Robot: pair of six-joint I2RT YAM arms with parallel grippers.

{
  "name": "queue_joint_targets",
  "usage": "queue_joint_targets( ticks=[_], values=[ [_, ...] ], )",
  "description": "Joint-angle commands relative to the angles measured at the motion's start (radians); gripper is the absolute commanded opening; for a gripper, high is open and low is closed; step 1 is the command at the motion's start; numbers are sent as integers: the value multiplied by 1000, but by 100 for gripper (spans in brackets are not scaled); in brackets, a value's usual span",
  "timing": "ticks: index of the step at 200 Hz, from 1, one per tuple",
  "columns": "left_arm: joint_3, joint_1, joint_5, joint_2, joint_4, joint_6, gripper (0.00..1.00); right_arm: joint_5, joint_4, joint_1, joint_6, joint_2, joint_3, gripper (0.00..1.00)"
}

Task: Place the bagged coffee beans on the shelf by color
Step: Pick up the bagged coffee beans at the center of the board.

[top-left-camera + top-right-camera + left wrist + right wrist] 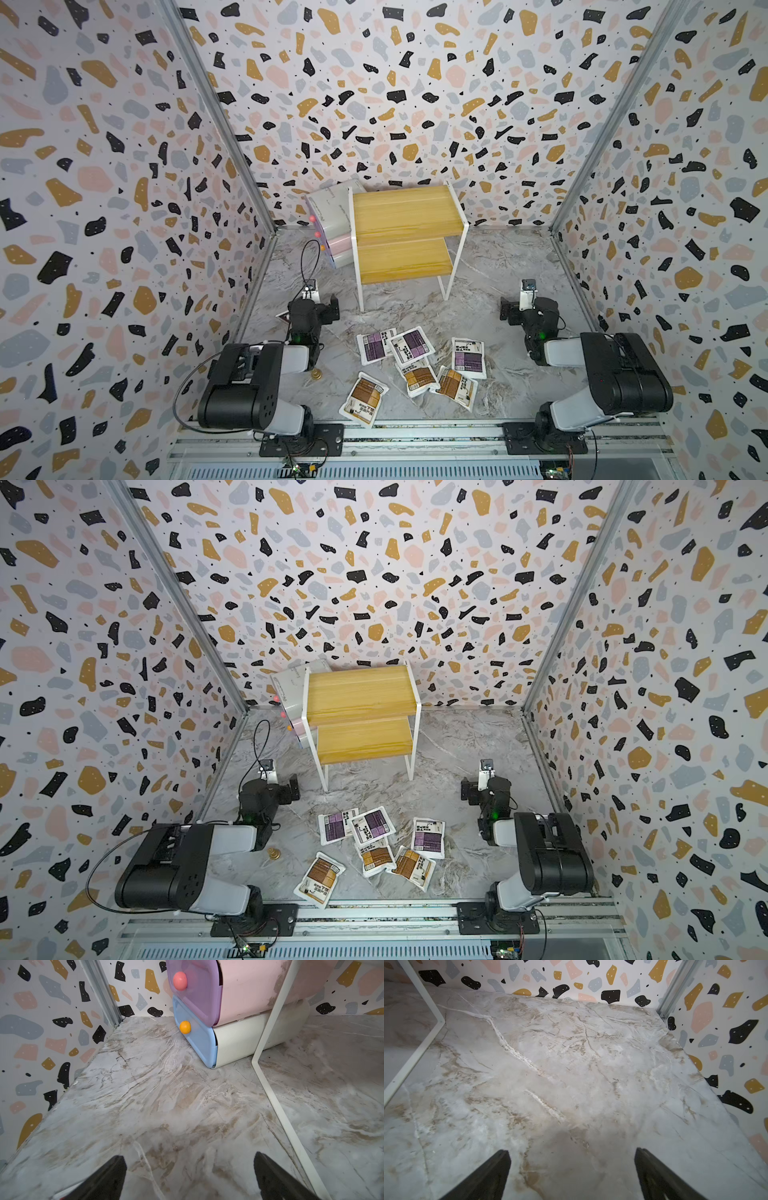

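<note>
Six flat white pouches [411, 347], three purple-labelled, three brown-orange, lie clustered on the tabletop [498, 266] near the yellow-board shelf [403, 212], their dark print seemingly text. Left tool [189, 1159] and right tool [572, 1155] gape wide, gripping nothing.

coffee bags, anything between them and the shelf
Nothing visible. Only bare marble floor separates the coffee bags from the shelf, and both its boards are free. The stacked boxes stand beside the shelf, off that path.

Both top views overhead (nearly identical), wrist views low, facing tabletop [166, 1105]
</note>
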Motion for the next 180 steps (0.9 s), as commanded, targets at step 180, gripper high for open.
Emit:
queue_joint_targets(
  ticks=[180],
  values=[
    [-31, 70, 96, -14, 131, -58, 100, 61, -81, 1, 25, -52, 43, 99]
  ],
)
